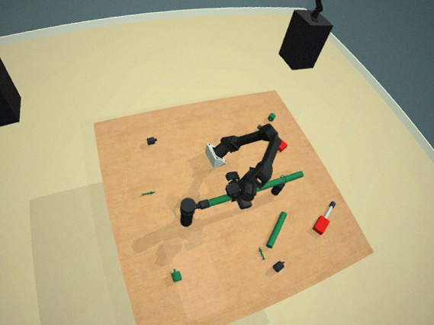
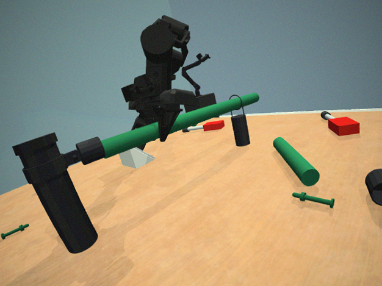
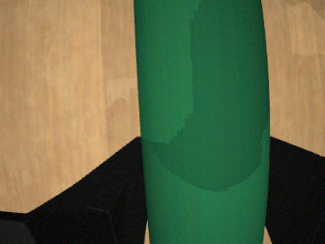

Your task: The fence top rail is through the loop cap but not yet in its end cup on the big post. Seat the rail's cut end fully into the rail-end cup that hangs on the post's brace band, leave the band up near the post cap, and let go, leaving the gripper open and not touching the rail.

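The long green top rail (image 1: 218, 200) (image 2: 203, 113) (image 3: 205, 97) runs through the wire loop cap (image 2: 243, 107) of the short black post (image 1: 277, 189) (image 2: 240, 130). Its near end is inside the black rail-end cup (image 1: 203, 204) (image 2: 90, 151); how deep is hidden. The cup hangs on the brace band (image 2: 44, 167), high on the big black post (image 1: 186, 217) (image 2: 66, 207), just below the post cap (image 1: 188, 204) (image 2: 35, 143). My gripper (image 2: 164, 128) (image 3: 195, 145) is shut on the rail's middle, one finger on each side.
A loose green rail (image 1: 277, 229) (image 2: 294, 161), a green bolt (image 1: 261, 253) (image 2: 315, 199) and a black cup (image 1: 278, 266) (image 2: 381, 186) lie to the right. Another green bolt (image 1: 148, 193) (image 2: 15, 231) lies left of the big post. A red-headed tool (image 1: 321, 225) (image 2: 343, 126) lies at far right.
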